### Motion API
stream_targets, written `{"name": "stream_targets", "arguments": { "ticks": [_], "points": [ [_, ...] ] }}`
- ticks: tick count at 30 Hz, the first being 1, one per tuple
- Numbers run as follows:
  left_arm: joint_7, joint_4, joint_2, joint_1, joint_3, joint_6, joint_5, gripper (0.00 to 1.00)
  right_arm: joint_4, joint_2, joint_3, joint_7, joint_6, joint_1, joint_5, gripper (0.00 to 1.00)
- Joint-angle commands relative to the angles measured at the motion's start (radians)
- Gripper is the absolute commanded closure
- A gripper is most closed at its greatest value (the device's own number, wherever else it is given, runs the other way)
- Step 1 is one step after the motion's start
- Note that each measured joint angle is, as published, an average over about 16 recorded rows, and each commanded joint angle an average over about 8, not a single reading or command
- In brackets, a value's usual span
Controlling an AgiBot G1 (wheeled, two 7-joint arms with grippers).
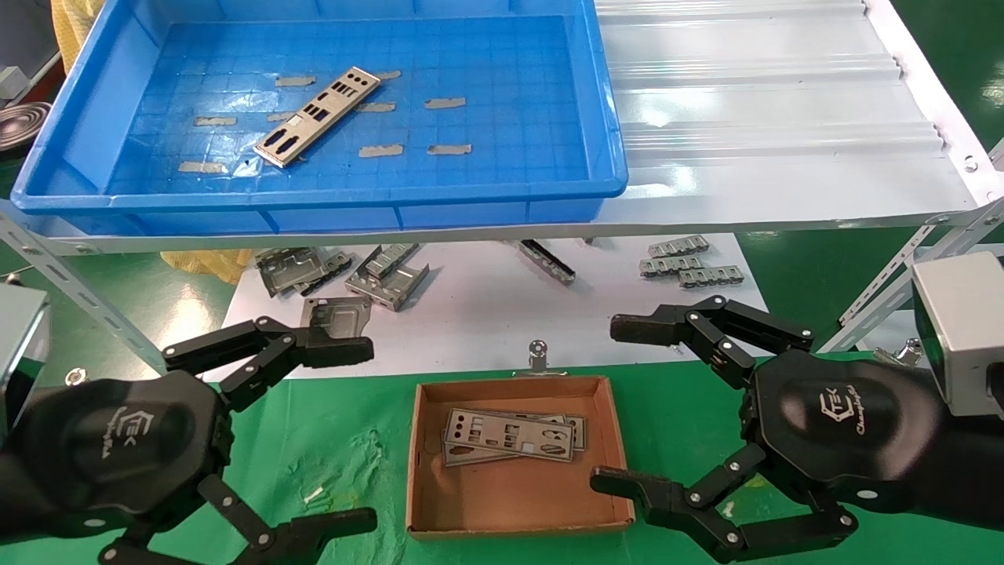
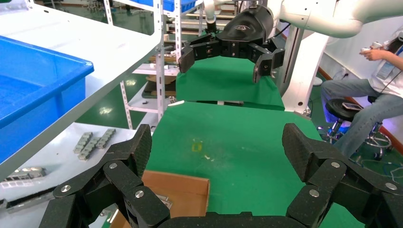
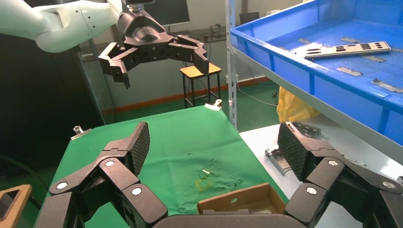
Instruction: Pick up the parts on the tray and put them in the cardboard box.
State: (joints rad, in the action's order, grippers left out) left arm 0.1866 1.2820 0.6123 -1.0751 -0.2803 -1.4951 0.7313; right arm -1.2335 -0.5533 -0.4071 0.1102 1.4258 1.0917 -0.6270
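1. One part (image 1: 317, 116) remained lying flat in the tray (image 1: 314, 208).
2. Several plates (image 1: 514, 435) already lay in the cardboard box (image 1: 518, 459).
3. The left hand (image 1: 345, 435) and right hand (image 1: 623, 404) hovered beside the box, spread and empty.

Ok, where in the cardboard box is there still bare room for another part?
In the cardboard box, the near half, below the stacked parts, is bare floor. A narrower strip runs along the far wall. The middle is crowded. Both the left gripper and right gripper flank it, open.
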Motion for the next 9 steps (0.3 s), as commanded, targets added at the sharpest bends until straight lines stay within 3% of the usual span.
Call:
{"name": "stream_targets", "arguments": {
  "ticks": [1,9],
  "points": [
    [0.000,0.000,0.000,0.000,0.000,0.000,0.000,0.00,0.000,0.000,0.000,0.000,0.000,0.000,0.000,0.00],
    [0.000,0.000,0.000,0.000,0.000,0.000,0.000,0.00,0.000,0.000,0.000,0.000,0.000,0.000,0.000,0.00]
  ]
}}
